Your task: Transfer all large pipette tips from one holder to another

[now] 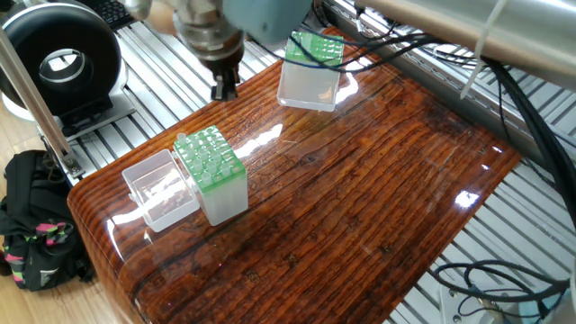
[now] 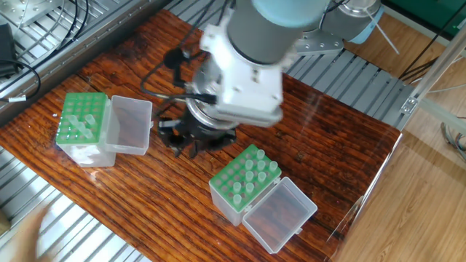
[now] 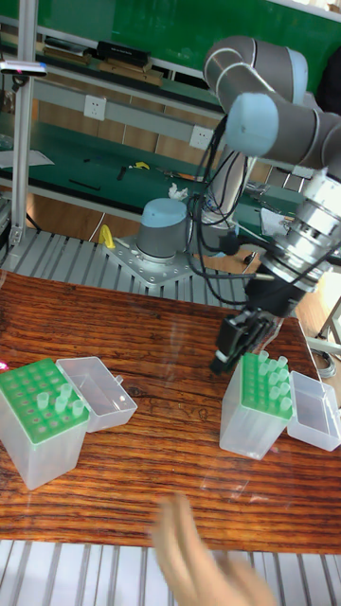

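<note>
Tips are what I look at first: the large pipette tips (image 3: 276,377), whitish and narrow, stand upright in the green grid of the first holder (image 2: 234,191), which sits on the wooden table (image 1: 378,198) with its clear lid (image 2: 280,215) folded open beside it. I count around ten of them there in the other fixed view, though some holes of that grid look empty. The second holder (image 2: 81,128) stands well apart, toward the opposite end of the table, also with its lid open. In its grid I see a few whitish shapes near one edge, which I take for tips, but they are small and I cannot count them. The gripper (image 1: 222,90) hangs above the wood just beside the first holder, not over its grid and not touching it. Its fingers are dark and a little blurred; I see no tip between them, but whether the jaws are parted or pressed together I cannot tell from any of the views. A blurred human hand (image 3: 204,559) shows at the near edge of the table in the tall view, away from both holders. My judgement is that the work is at its early part: at most a few tips sit in the second holder, none is being carried now, and nearly the whole group in the first holder waits to be lifted out and set across, one after another.
</note>
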Available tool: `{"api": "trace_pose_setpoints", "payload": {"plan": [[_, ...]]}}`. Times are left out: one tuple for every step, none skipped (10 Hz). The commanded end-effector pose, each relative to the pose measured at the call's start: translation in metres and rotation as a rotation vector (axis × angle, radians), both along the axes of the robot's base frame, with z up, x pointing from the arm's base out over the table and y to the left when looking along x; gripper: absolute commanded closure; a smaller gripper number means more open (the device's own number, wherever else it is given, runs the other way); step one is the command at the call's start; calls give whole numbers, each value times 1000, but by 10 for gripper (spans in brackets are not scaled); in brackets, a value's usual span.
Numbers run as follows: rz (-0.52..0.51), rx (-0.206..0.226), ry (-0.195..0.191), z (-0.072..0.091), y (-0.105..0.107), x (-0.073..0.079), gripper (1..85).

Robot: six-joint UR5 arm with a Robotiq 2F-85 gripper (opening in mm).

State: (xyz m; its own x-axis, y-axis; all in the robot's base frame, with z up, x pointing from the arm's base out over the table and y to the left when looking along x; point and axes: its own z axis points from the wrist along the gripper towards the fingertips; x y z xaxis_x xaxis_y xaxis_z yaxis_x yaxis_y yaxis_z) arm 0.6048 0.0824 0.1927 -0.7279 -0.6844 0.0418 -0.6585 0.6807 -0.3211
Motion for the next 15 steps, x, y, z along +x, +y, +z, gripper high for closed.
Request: {"api": "trace_pose_setpoints", "payload": {"plan": [[89,84,155,4,-26,-18,537],[119,108,169,2,-33,-22,523],[152,76,145,2,-56,-14,523],[178,62,124,-1,-80,-6,530],[201,96,109,-10,-99,0,533],[218,125,109,-14,-113,3,533],[225,154,111,-16,-123,5,533],[217,180,97,-18,-126,8,540],[204,209,75,-20,-122,8,573],[202,227,84,-20,-117,5,567],[187,244,109,-18,-108,0,540],[147,286,117,-15,-92,-4,480],[60,308,119,-15,-90,-7,463],[-50,290,87,-15,-98,-2,467],[-151,276,54,-15,-106,3,547]]}}
